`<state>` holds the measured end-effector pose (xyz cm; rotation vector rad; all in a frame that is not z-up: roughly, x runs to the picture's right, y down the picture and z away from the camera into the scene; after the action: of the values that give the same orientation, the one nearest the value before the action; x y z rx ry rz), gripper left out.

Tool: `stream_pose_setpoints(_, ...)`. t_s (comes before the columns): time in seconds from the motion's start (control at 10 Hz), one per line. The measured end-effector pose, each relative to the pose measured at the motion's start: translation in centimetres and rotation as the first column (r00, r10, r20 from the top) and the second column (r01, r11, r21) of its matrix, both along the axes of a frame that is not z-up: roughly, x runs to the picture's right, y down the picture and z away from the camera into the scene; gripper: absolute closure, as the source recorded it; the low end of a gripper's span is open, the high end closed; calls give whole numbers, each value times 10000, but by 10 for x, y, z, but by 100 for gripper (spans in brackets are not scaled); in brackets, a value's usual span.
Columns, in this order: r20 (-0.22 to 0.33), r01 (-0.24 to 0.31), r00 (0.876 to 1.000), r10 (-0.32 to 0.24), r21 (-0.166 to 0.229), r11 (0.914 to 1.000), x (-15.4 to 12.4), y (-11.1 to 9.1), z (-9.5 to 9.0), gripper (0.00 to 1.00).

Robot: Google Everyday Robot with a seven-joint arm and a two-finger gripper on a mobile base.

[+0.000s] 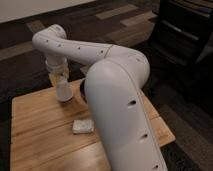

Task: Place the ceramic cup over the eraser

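Observation:
My gripper (60, 80) hangs from the white arm over the far left part of the wooden table (40, 135). It is shut on the ceramic cup (63, 92), a plain white cup held from above, whose lower edge is at or just above the tabletop. The eraser does not show; it is hidden where the cup stands.
A flat pale grey pad (82, 126) lies on the table in front of the cup. The arm's big white elbow (120, 105) fills the middle and hides the table's right part. A dark rim (80, 98) peeks out beside it. Dark shelving (185, 30) stands far right.

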<state>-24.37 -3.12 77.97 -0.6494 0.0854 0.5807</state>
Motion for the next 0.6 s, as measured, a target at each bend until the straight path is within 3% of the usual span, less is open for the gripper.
stream_pose_setpoints(0.6, 142, 182, 9997, -177, -348, 9992, -1, 14, 17, 100)
